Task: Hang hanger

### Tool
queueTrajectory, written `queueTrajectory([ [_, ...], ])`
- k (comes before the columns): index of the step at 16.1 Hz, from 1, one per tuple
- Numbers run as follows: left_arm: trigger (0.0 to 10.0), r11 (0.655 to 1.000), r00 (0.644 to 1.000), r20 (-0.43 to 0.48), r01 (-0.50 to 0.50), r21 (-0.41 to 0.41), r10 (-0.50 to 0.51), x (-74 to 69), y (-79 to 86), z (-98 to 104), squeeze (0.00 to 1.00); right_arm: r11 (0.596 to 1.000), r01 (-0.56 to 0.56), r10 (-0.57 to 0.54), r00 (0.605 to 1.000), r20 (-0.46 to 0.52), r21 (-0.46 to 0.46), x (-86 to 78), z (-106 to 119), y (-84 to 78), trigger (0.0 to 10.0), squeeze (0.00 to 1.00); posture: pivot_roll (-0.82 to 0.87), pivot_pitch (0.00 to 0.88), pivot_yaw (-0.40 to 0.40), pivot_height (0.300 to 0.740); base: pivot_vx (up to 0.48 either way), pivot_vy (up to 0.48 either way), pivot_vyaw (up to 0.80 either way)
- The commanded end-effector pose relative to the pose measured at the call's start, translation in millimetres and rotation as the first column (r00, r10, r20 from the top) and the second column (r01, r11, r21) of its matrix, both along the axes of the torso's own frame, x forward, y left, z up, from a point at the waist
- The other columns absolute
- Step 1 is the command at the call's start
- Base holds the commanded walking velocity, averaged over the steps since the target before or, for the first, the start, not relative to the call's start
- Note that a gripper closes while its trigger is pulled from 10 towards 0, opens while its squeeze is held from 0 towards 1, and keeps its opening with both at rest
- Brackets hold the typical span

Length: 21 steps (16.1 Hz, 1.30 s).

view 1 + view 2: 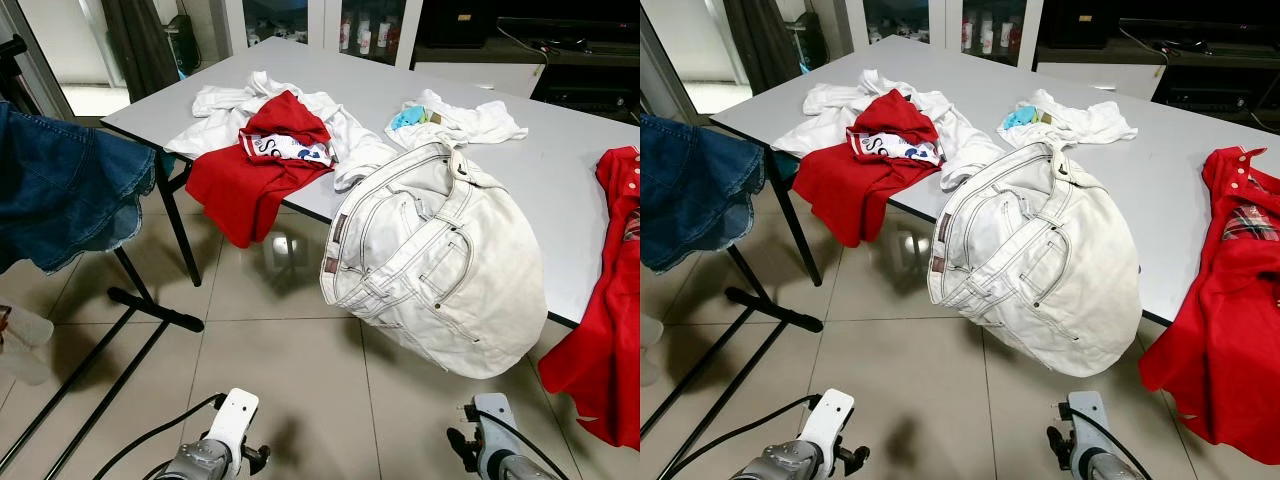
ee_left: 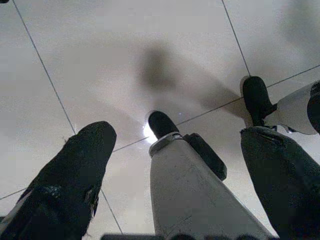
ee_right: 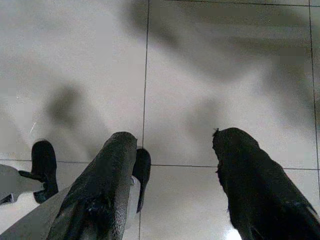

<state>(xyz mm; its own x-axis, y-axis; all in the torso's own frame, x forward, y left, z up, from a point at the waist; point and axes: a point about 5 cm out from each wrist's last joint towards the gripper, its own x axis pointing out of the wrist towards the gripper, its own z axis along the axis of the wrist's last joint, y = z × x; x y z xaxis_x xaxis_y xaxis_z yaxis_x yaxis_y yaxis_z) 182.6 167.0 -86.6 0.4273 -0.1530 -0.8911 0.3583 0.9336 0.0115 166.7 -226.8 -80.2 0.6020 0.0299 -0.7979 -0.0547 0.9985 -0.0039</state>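
Both silver arms hang low over the pale glossy tiled floor [image 1: 280, 370]; the left tool [image 2: 175, 165] has its two black fingers spread apart with nothing between them, pointing down at the tiles beside the robot's own leg and foot, and the right tool [image 3: 175, 190] is likewise spread wide and empty above the floor.

Ahead stands the large white rectangular tabletop [image 1: 560, 160]. Draped over its near edge and hanging toward the floor is a pair of off-white denim jeans [image 1: 430, 270], waistband facing left. A red polo shirt [image 1: 1230, 320] hangs off the table edge at the far right. Left of the jeans a red cloth garment [image 1: 250, 180] spills over the edge, lying on a crumpled white shirt [image 1: 220, 115], with a white printed piece [image 1: 285, 148] on top of it. Farther back lies a small white garment with a light-blue patch [image 1: 455, 120]. At the far left hangs a dark blue denim skirt [image 1: 60, 190], above black rack legs [image 1: 150, 305] on the floor. Whether any hanger sits among these I cannot tell.
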Motion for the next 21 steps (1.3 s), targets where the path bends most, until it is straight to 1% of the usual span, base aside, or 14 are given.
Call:
queueTrajectory([
  [1, 10.0, 1.000, 1.000, 0.001, -0.004, 0.010, 0.004, -1.0, 0.6, -0.6, 0.00, 1.000, -0.003, 0.003, 1.000, -0.009, -0.003, -2.9, -1.3, -0.5, 10.0, 0.00, -0.15, 0.000, 0.005, 0.740, 0.000, 0.000, 0.00],
  [21, 10.0, 1.000, 1.000, 0.005, -0.017, 0.013, 0.017, 0.4, 2.9, 0.2, 0.00, 0.999, -0.029, 0.029, 1.000, -0.006, -0.013, 2.0, 0.5, 0.5, 10.0, 0.00, -0.13, 0.000, -0.002, 0.740, 0.000, 0.000, 0.00],
])
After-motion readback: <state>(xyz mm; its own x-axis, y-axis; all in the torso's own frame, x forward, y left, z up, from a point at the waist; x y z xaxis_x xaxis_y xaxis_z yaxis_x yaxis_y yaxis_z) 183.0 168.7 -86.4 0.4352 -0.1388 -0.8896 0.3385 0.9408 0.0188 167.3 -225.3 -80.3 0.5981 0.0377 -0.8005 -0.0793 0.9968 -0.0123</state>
